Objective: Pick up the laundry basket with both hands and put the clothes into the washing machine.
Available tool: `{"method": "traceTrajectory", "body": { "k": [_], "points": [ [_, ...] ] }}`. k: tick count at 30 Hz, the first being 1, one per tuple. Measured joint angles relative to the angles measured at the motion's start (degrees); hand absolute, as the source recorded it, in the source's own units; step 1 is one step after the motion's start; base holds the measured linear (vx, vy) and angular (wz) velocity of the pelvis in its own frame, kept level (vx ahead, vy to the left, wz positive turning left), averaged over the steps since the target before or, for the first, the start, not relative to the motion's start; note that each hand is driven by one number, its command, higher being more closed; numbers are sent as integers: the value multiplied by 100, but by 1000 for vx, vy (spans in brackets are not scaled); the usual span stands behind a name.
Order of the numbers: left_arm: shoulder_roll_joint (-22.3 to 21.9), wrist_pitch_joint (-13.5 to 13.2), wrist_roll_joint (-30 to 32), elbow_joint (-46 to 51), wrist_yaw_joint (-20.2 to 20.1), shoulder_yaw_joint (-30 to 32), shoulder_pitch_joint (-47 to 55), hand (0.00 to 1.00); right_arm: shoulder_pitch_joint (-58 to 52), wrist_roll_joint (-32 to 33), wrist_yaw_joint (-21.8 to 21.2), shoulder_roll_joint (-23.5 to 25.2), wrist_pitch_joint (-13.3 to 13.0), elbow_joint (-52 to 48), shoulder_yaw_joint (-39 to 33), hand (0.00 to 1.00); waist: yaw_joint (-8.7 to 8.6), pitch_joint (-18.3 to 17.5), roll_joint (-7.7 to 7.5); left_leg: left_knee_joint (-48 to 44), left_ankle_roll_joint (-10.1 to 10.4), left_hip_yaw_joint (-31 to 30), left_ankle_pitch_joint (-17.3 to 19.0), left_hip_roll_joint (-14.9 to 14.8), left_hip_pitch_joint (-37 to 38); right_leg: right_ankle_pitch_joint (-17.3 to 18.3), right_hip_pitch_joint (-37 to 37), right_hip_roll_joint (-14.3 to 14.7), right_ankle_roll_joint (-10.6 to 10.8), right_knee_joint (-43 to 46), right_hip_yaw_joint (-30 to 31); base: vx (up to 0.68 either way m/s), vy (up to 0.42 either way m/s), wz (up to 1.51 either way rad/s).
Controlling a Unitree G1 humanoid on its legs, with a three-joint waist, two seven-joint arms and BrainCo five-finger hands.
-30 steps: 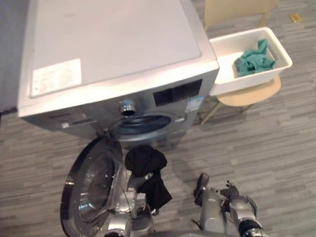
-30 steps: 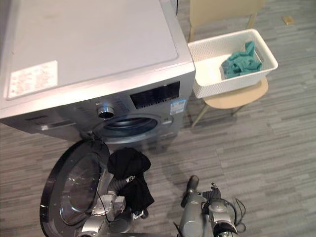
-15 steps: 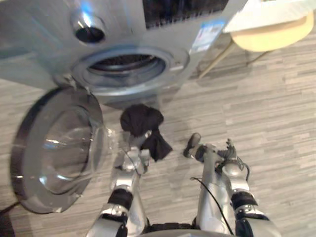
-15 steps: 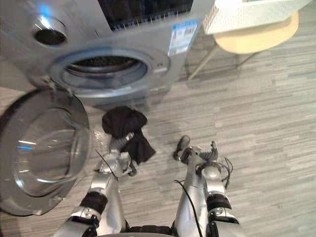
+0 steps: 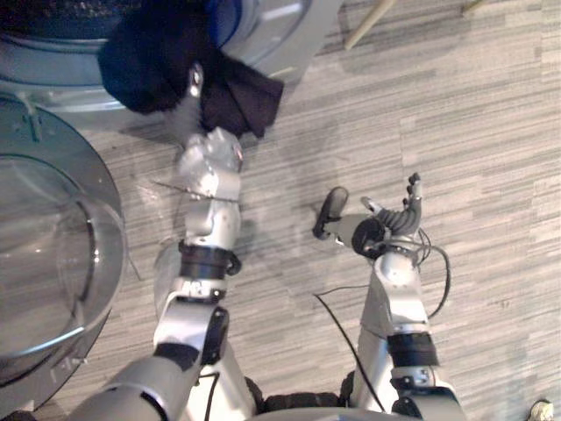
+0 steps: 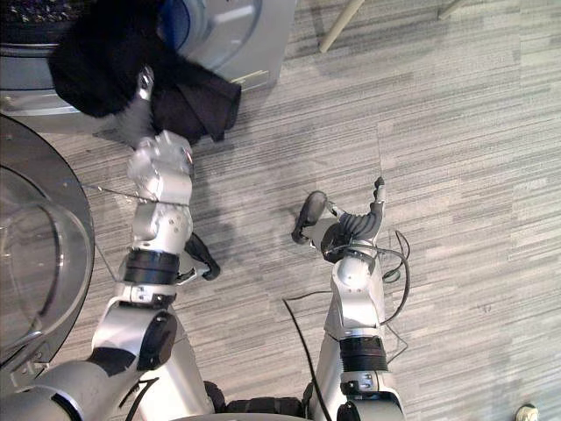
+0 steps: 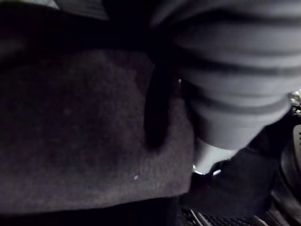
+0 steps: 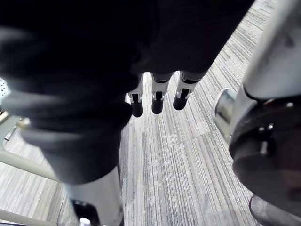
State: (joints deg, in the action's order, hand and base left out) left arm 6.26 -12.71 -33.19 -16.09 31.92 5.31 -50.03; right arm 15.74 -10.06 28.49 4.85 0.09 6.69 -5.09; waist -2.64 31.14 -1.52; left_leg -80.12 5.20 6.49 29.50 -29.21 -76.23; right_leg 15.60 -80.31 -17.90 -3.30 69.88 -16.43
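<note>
Cloth (image 5: 145, 48) at the washer (image 5: 289, 26) rim!
Left robot hand (image 5: 210, 151) buried in it, my grip unreadable; right robot hand (image 5: 372, 230) spread loose over open floor (image 5: 491, 132); door (image 5: 53, 254) stands wide.

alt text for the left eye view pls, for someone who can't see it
The robot's left hand carries a bunched black cloth garment at the mouth of a silver front-loading washing machine, whose round glass door hangs open beside it. The right hand hovers open and empty over a grey wood-plank floor.
</note>
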Motion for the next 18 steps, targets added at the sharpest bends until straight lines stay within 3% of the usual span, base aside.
{"method": "traceTrajectory", "body": {
  "k": [6,10,15,18],
  "points": [
    [605,-261,-313,-146,677,400,-1352,100,-54,-177,8,35,-168,-125,362,0,-126,1,-8,27,6,-2,-2,-203,-165,-16,-131,175,-26,-107,-81,35,-22,-15],
    [839,-428,-752,-710,802,368,-2415,100,-54,-150,7,34,-257,-124,433,0,-154,10,-57,32,9,4,0,-299,-199,-20,-159,248,-33,-137,-118,42,-35,-14],
    [1398,-364,-1134,-1813,509,140,-3358,100,-53,99,1,35,-393,-116,567,0,-179,11,-231,96,51,9,-1,-487,-334,-97,-229,422,-104,-334,-230,10,-38,-19],
    [1857,-33,-1067,-2337,513,22,-3810,100,-42,162,-4,37,-439,-114,644,0,-182,7,-444,144,74,67,-13,-640,-427,-252,-347,610,-135,-548,-238,-19,-49,-38]
  ]
}}
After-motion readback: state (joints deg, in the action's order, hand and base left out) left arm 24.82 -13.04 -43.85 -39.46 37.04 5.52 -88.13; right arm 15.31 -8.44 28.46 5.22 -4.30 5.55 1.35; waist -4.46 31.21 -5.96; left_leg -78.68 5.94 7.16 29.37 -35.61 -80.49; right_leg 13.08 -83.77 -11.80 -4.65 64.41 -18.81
